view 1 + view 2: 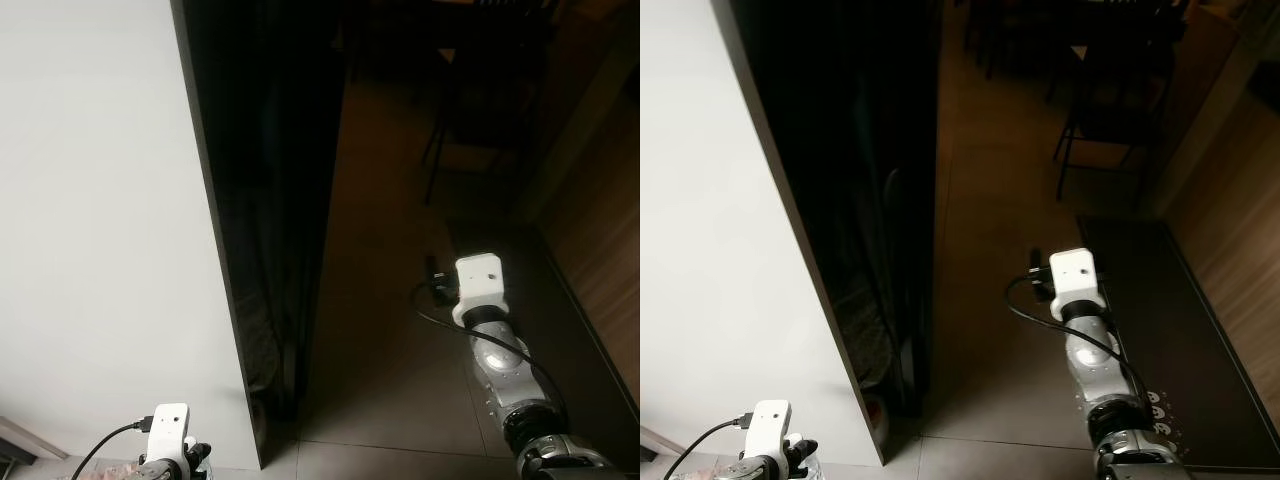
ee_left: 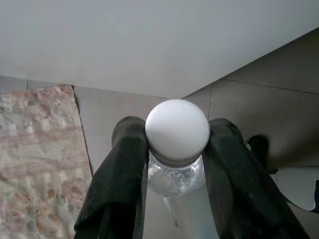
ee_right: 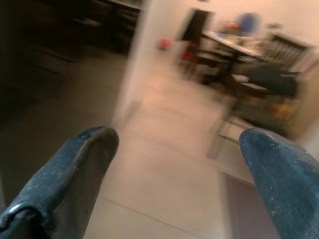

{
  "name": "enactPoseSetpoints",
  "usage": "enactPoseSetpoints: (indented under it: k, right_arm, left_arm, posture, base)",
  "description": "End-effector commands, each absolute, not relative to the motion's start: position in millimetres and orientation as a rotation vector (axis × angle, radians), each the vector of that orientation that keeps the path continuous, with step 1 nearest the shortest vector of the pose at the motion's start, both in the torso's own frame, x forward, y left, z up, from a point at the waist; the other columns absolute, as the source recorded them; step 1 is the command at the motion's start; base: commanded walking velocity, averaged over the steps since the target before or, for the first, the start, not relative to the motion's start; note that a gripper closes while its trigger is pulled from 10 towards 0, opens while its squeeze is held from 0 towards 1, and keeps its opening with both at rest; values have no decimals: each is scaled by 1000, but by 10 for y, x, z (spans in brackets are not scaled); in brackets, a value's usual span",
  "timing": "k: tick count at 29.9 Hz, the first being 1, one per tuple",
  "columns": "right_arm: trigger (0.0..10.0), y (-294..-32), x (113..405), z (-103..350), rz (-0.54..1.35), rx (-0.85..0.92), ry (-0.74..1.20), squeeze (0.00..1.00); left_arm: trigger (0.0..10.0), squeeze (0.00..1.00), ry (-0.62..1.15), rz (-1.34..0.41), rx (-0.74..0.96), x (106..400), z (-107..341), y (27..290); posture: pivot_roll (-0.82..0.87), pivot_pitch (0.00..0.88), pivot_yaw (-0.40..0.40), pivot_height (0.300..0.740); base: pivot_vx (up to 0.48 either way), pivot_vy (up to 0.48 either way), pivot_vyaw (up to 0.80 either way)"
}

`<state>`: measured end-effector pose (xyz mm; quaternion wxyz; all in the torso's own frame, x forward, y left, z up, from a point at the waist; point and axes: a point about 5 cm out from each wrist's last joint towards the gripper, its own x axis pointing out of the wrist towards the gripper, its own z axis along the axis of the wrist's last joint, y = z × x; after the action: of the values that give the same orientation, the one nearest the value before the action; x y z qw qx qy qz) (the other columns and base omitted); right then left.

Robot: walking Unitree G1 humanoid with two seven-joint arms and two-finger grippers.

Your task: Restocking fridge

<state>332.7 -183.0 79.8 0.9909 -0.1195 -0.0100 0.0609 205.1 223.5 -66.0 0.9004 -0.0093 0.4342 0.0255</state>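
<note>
1. Two silver arms frame a dim kitchen corner: the left arm low beside a white panel point(image 1: 100, 220), the right arm reaching forward over the brown tiled floor point(image 1: 380, 380).
2. The left gripper point(image 2: 177, 149) is clamped on a clear plastic bottle point(image 2: 175, 177) — its two black fingers point(image 2: 122, 184) press the neck from either side, just under the ribbed white cap point(image 2: 177, 130).
3. The bottle hangs over grey floor tiles, near the bottom edge of the white panel, with a patterned pink-and-beige rug point(image 2: 35, 164) lying beside it.
4. The right gripper point(image 3: 179, 149) stands wide open and holds nothing — its two dark fingertips point(image 3: 84, 159) sit well apart above bare floor.
5. A tall black surface point(image 1: 270, 200) rises right next to the white panel; it may be the fridge's side or door, though the gloom makes that hard to tell.
6. A dark mat point(image 1: 1200, 330) lies on the floor along a wooden wall to the robot's right.
7. Farther back stand a dark chair point(image 1: 1105, 110) and, blurred in the right wrist view, a table point(image 3: 239, 45) with things on it.
</note>
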Motion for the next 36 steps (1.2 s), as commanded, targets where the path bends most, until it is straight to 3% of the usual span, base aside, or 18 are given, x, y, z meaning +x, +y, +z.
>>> enactPoseSetpoints:
  k: [1, 9, 11, 17, 22, 32, 36]
  right_arm:
    - [10000, -1719, 3336, 882, 255, -120, -60, 0]
    - [10000, -1657, 3298, 892, 383, -99, -76, 0]
    - [10000, -1582, 3106, 771, 672, 37, 22, 0]
    - [10000, -1500, 2898, 728, 940, 160, 106, 0]
    - [10000, -1475, 3004, 890, 921, 151, 39, 0]
    - [10000, -1177, 3178, 1307, 983, 62, -90, 0]
    - [10000, -1033, 3295, 1473, 906, -3, -166, 0]
  left_arm:
    - [10000, 0, 906, 39, -4, 2052, -660, 2236]
    - [10000, 0, 907, 39, -5, 2053, -660, 2234]
    - [10000, 0, 908, 44, -9, 2057, -659, 2234]
    - [10000, 0, 909, 41, -11, 2058, -660, 2230]
    - [10000, 0, 907, 40, -9, 2060, -657, 2233]
    - [10000, 0, 905, 42, -6, 2065, -654, 2235]
    - [10000, 0, 905, 43, -8, 2064, -655, 2231]
  posture:
    - [-26, 0, -52, 740]
    - [-28, 0, -51, 740]
    - [-32, 0, -59, 740]
    - [-32, 0, -61, 740]
    - [-34, 0, -58, 740]
    - [-21, 0, -55, 740]
    - [-18, 0, -57, 740]
  base:
    - [0, 0, 0]
    - [0, 0, 0]
    - [0, 0, 0]
    - [0, 0, 0]
    - [0, 0, 0]
    - [0, 0, 0]
    - [0, 0, 0]
